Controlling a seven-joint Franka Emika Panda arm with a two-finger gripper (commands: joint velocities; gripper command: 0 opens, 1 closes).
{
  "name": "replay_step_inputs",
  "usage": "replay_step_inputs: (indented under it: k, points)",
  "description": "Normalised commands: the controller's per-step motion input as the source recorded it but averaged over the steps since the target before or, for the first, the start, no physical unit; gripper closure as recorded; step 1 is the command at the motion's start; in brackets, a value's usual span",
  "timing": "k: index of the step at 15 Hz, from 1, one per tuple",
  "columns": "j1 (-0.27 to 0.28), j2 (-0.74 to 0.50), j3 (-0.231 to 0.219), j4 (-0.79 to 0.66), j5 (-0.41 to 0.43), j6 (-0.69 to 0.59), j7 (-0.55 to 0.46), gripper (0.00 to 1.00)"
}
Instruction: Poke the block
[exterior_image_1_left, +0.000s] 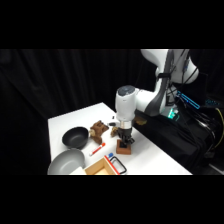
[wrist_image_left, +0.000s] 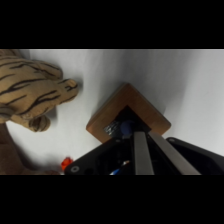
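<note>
Hand (wrist_image_left: 142, 145) at wrist view's bottom, fingers pressed together, tips on block (wrist_image_left: 145, 107); block flat on desk (wrist_image_left: 200, 90) at centre, square, no long axis, corner toward frame top.

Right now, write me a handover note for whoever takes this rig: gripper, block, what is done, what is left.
Gripper: down on the block, fingers close together, tips at the dark blue mark on its top face; nothing held.
Block: flat on the white table, near the right edge, beside the striped tiger toy.
Nearby: black bowl, grey bowl and tan wooden box to the left and front, away from the block.
Done: approach and descent; the poke looks made or just under way.
Left: lift the arm straight up, clear of the block.
</note>
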Motion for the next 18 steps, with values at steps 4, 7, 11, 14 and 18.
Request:
replay_step_inputs:
  k: [4,7,11,14,18]
  points:
    - [0.058,0.09,-0.063,-0.02,0.067,0.2,-0.05,1.0]
    - [0.036,-0.13,-0.021,-0.08,0.122,-0.03,-0.08,1.0]
    - [-0.039,-0.36,0.045,-0.11,0.199,-0.26,-0.19,1.0]
    - [-0.085,-0.43,0.054,-0.06,0.196,-0.41,-0.24,1.0]
    - [-0.06,-0.45,0.007,-0.03,0.106,-0.42,-0.16,1.0]
